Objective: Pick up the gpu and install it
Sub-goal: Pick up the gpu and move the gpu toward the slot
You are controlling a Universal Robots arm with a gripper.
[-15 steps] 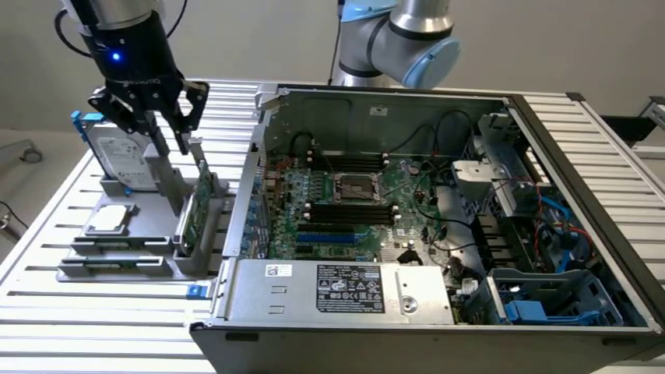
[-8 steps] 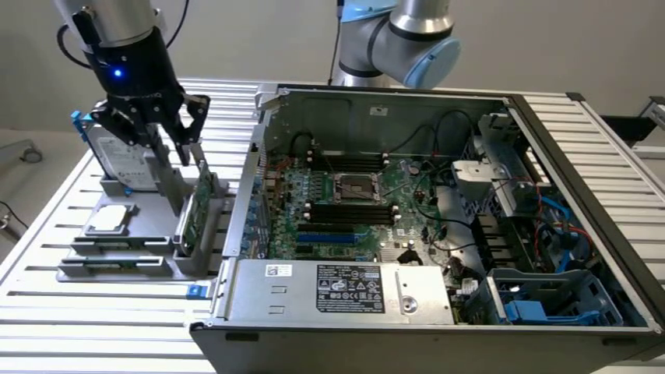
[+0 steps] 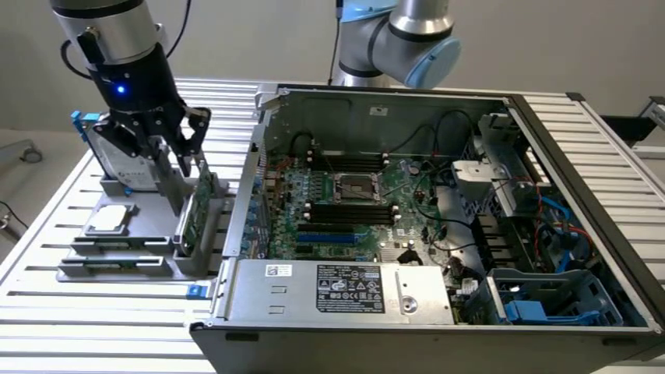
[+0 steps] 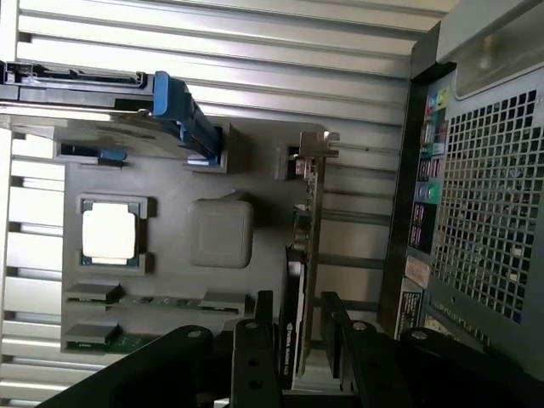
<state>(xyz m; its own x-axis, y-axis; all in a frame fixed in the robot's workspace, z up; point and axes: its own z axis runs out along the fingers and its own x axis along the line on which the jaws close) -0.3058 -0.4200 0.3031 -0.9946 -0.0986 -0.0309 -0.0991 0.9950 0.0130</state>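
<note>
In the exterior view, the gripper (image 3: 177,160) hangs at the upper left of the frame. It is right over the gpu (image 3: 198,206). The gpu stands on its edge in a gray holder (image 3: 135,269) on the slatted table (image 3: 62,308). This view looks down into the open computer case (image 3: 364,105) and onto its green main board (image 3: 353,199). The gpu's far side is just beside the case's outer wall.

The wrist view looks along the thin edge of the gpu (image 4: 308,229). The gripper (image 4: 297,310) is partly open, with one black finger (image 4: 263,314) on each side of the card. A small gap shows on both sides, so it is not pinching. This view also shows a strip of table between the card and the case's holed back (image 4: 493,212). A square chip (image 4: 109,231) and a blue-framed drive (image 4: 183,110) sit in the holder, well apart from the card.
</note>
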